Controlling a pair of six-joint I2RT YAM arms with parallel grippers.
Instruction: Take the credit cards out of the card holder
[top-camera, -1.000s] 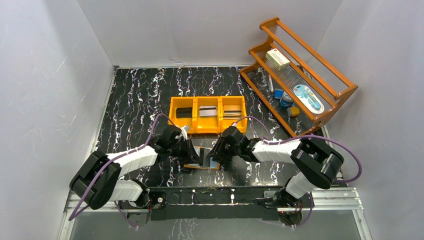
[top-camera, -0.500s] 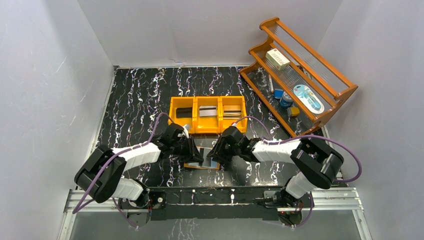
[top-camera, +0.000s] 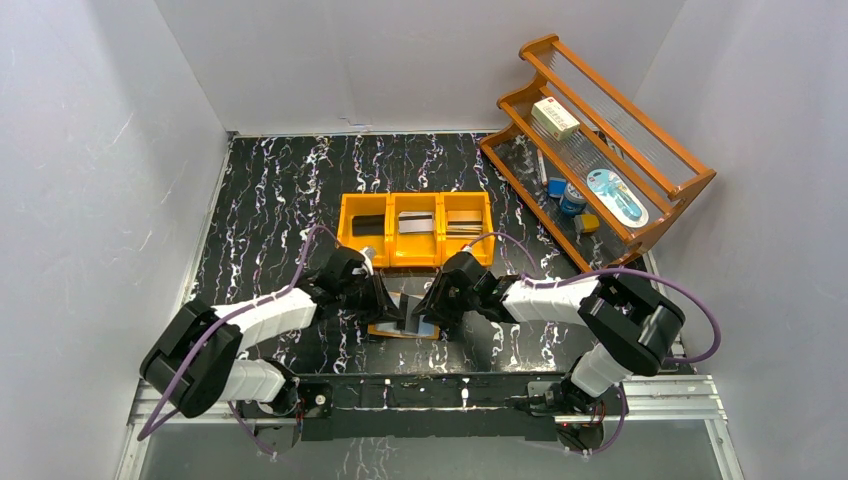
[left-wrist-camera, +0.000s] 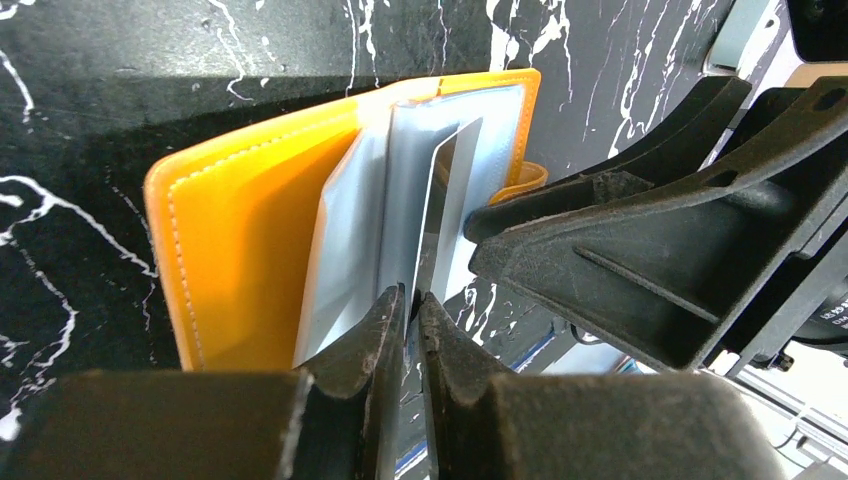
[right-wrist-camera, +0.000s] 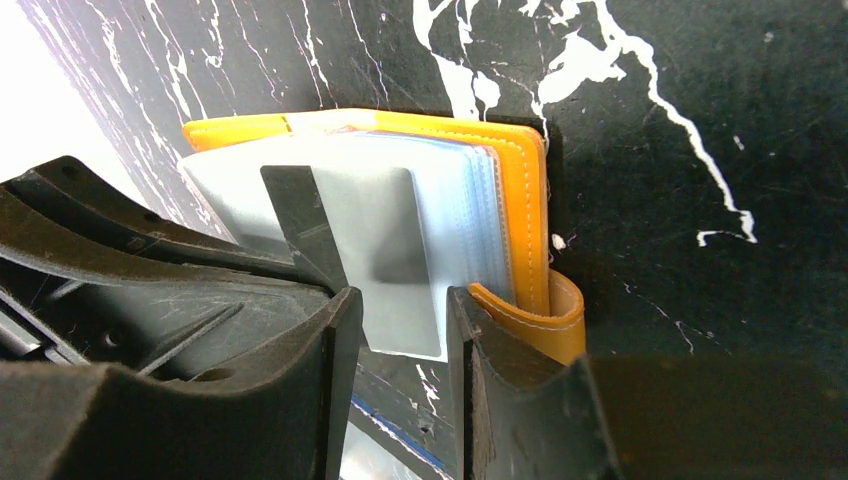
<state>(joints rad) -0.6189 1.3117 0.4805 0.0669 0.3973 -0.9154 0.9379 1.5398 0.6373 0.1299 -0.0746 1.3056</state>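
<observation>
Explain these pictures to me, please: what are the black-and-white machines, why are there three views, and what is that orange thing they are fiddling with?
These are two robot arms bolted at the table's near edge, each ending in a two-finger gripper. The wide picture comes from a fixed camera above and behind them. The two close-ups come from a camera on each wrist, so each shows its own black fingers.

On the black marbled table lie an open orange card holder with clear sleeves, an orange bin whose three compartments hold flat cards, and a wooden rack of small items.

The left gripper seems pinched on a thin grey credit card standing up out of a sleeve. The right gripper has its jaws apart, and one finger appears to press the holder down.
</observation>
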